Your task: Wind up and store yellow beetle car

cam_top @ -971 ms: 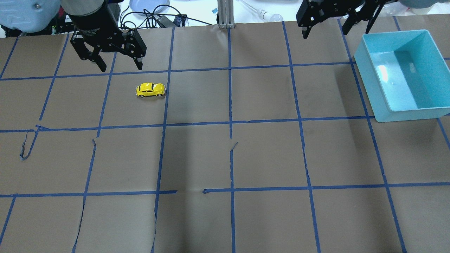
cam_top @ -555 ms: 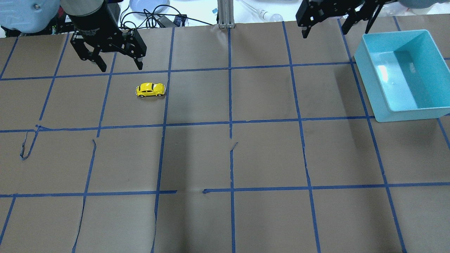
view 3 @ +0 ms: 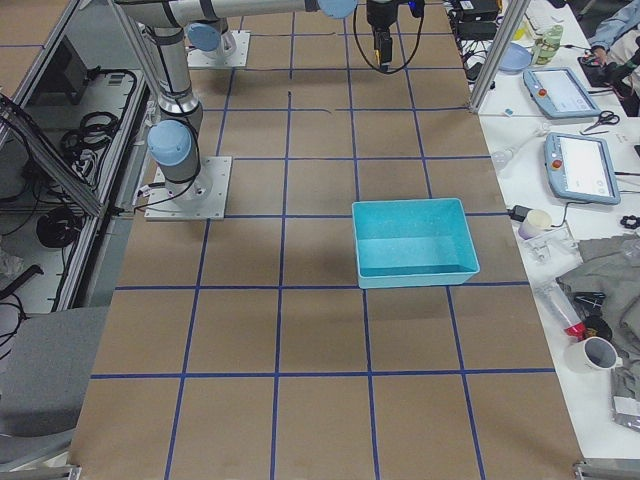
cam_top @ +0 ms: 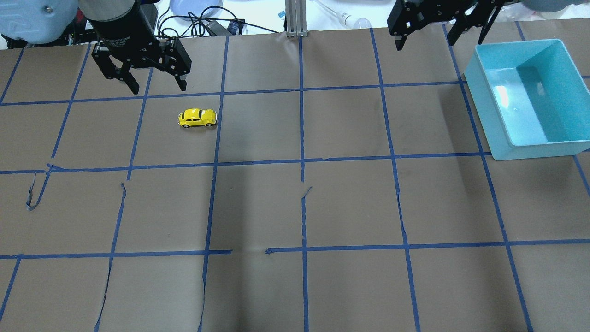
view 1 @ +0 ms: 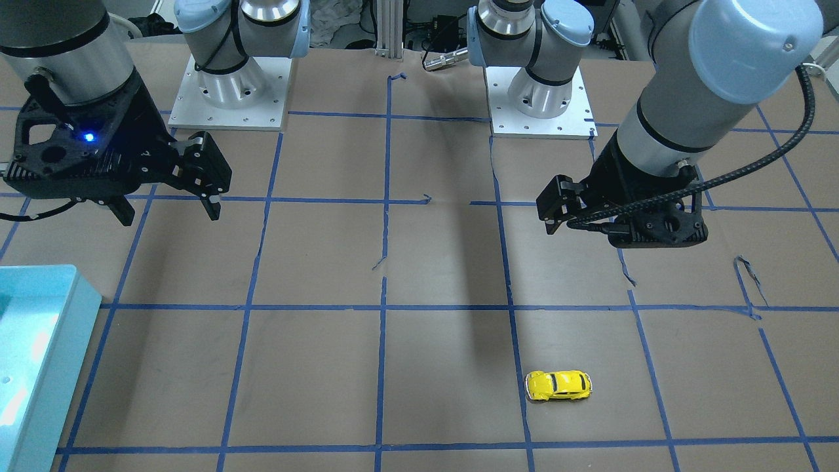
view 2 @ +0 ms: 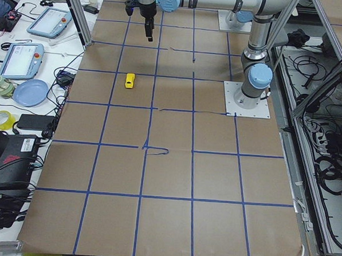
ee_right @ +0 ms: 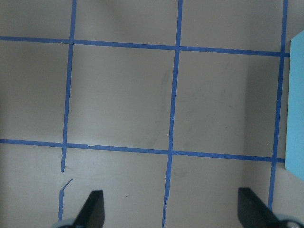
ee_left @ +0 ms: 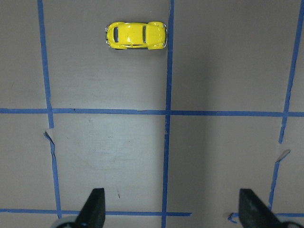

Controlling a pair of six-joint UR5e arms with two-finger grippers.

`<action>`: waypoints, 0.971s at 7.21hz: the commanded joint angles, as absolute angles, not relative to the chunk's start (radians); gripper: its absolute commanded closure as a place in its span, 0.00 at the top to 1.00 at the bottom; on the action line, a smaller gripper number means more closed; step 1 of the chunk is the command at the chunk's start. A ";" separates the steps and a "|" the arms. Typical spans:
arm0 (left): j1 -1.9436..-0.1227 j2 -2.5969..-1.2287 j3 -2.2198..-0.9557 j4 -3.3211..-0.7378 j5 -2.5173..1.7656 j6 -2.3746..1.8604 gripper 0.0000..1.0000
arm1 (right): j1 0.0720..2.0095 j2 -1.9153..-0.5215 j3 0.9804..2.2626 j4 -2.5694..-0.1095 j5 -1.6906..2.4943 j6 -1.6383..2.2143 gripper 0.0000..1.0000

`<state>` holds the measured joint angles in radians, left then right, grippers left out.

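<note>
Item: yellow beetle car, on its wheels on tabletop, near left claw. Probably light, rigid, glossy, slip-prone; best pinched across its flanks. Left claw and right claw both spread wide, empty.

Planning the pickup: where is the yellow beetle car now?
In the overhead view the yellow beetle car sits left of centre, beside a blue tape line, near the left gripper.

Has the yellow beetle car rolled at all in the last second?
No. The yellow beetle car sits in the same spot, just left of the vertical blue tape line in the overhead view.
</note>
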<state>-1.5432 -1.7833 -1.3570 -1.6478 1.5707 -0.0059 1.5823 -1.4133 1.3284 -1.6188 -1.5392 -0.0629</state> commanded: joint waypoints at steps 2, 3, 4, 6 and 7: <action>-1.543 -1.789 -1.359 -1.623 1.569 -0.011 1.00 | 1.583 -1.414 1.328 -1.618 -1.537 -0.061 1.00; -1.543 -1.792 -1.359 -1.621 1.571 -0.012 1.00 | 1.583 -1.414 1.333 -1.621 -1.537 -0.061 1.00; -1.540 -1.807 -1.361 -1.573 1.571 -0.011 1.00 | 1.585 -1.414 1.333 -1.624 -1.536 -0.060 1.00; -1.540 -1.824 -1.380 -1.490 1.569 -0.075 1.00 | 1.585 -1.414 1.333 -1.624 -1.536 -0.058 1.00; -1.540 -1.825 -1.387 -1.461 1.571 -0.191 1.00 | 1.586 -1.414 1.335 -1.623 -1.536 -0.058 1.00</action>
